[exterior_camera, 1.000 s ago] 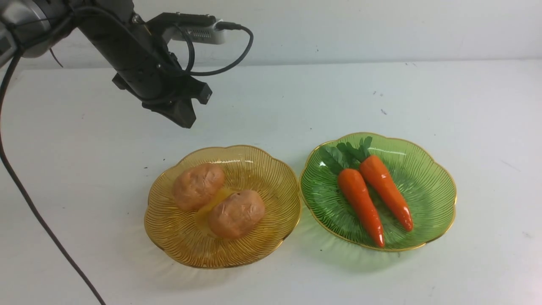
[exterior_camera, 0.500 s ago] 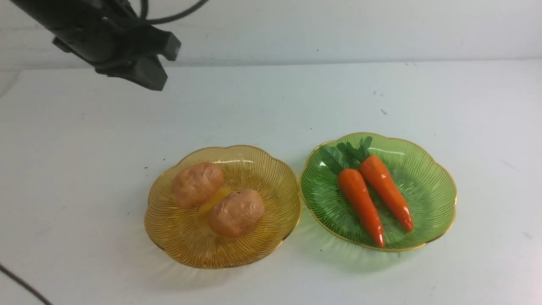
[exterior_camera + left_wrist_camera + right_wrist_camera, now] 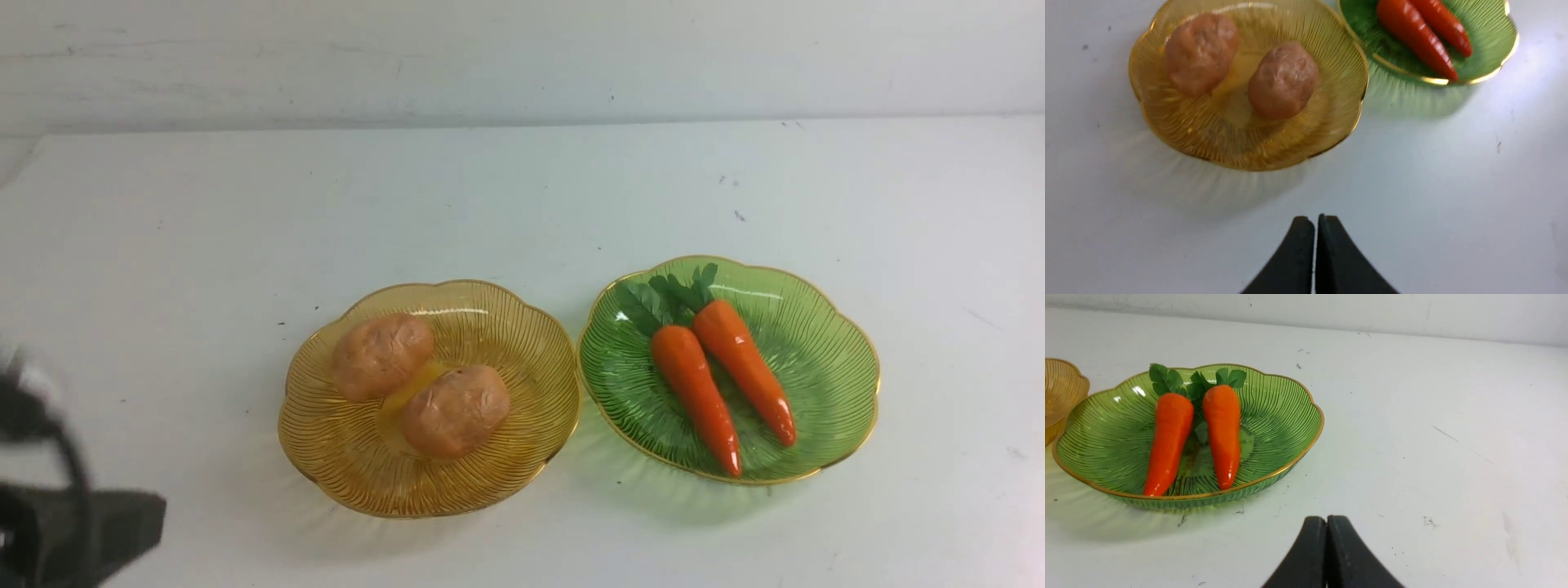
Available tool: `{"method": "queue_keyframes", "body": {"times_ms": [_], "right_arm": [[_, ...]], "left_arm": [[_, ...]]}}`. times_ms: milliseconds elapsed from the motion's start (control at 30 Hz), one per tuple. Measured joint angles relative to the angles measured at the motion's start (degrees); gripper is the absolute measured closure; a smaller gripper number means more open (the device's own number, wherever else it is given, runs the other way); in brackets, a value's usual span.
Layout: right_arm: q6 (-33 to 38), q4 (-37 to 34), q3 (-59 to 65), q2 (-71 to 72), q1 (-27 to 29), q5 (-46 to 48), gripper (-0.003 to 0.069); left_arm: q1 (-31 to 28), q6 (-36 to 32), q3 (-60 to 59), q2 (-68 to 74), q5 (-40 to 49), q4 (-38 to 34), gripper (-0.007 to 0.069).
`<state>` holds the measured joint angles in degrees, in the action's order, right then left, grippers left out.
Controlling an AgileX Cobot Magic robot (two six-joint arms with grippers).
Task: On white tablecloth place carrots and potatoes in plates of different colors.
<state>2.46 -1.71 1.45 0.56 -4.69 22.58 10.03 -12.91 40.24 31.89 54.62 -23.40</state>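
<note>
Two tan potatoes point(image 3: 381, 354) point(image 3: 455, 410) lie side by side in the amber-yellow plate point(image 3: 326, 457) on the white tablecloth point(image 3: 522, 188). Two orange carrots point(image 3: 695, 396) point(image 3: 744, 367) lie in the green plate point(image 3: 833, 359) just to its right, leafy tops pointing away. My left gripper point(image 3: 1316, 220) is shut and empty, above the cloth on the near side of the amber plate point(image 3: 1331, 61). My right gripper point(image 3: 1326, 520) is shut and empty, near the green plate point(image 3: 1274, 400). A blurred part of the left arm point(image 3: 57, 523) shows at the front left.
A pale wall point(image 3: 522, 57) rises behind the far edge of the cloth. Small dark specks point(image 3: 737, 215) mark the cloth behind the green plate. The two plates almost touch each other.
My left arm has left the far left space above the amber plate and now shows low at the front left corner. The potatoes, carrots and plates have not moved.
</note>
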Motion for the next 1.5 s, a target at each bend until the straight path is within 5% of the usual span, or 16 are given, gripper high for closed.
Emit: {"method": "queue_keyframes", "body": {"times_ms": [233,933,1133,1300,1500], "right_arm": [[0.1,0.0,0.0,0.0,0.0,0.0,0.0674],[0.1,0.1,0.0,0.0,0.0,0.0,0.0674],[0.1,0.1,0.0,0.0,0.0,0.0,0.0674],[0.1,0.1,0.0,0.0,0.0,0.0,0.0674],[0.1,0.1,0.0,0.0,0.0,0.0,0.0674]], "left_arm": [[0.0,-1.2,-14.4,-23.5,-14.5,-3.6,0.0628],[0.0,-1.5,-16.3,-26.6,-23.3,-1.6,0.0627],[0.0,0.0,-26.1,-26.7,-28.6,5.5,0.0627],[-1.7,12.1,-36.2,-31.0,-34.8,20.8,0.0627],[-2.7,15.9,-41.4,-32.6,-35.7,26.8,0.0627]]}}
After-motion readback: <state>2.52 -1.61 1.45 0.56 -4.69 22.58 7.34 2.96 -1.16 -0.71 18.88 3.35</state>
